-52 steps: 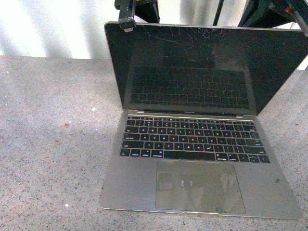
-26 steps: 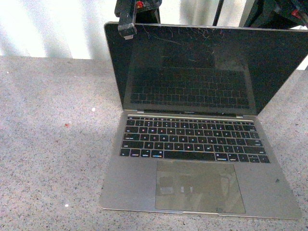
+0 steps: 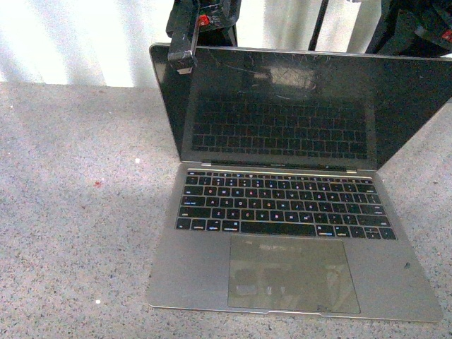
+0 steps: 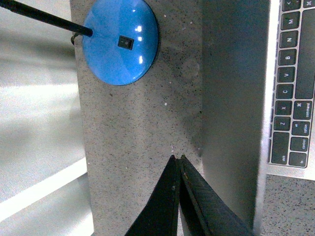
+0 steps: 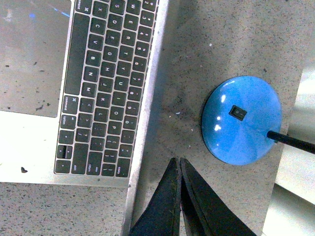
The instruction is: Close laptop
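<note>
The laptop (image 3: 289, 247) stands open on the speckled grey counter, black scratched screen (image 3: 296, 106) facing me, lid leaning a little forward. My left gripper (image 3: 182, 58) is shut and empty, its tip against the lid's top left corner. In the left wrist view its closed fingers (image 4: 177, 160) sit beside the grey back of the lid (image 4: 231, 98), with keys (image 4: 295, 73) beyond. My right gripper (image 3: 417, 32) is shut and empty behind the lid's top right corner. In the right wrist view its tip (image 5: 177, 161) lies next to the lid's edge, above the counter behind the lid.
A round blue lamp base with a black switch stands on the counter behind the laptop, in the left wrist view (image 4: 120, 42) and the right wrist view (image 5: 241, 120). A thin black pole (image 3: 322, 25) rises behind the lid. A white wall bounds the counter's far edge.
The lid has tipped forward a little, its top edge lower in the front view. My left gripper has come down and forward with the top left corner.
</note>
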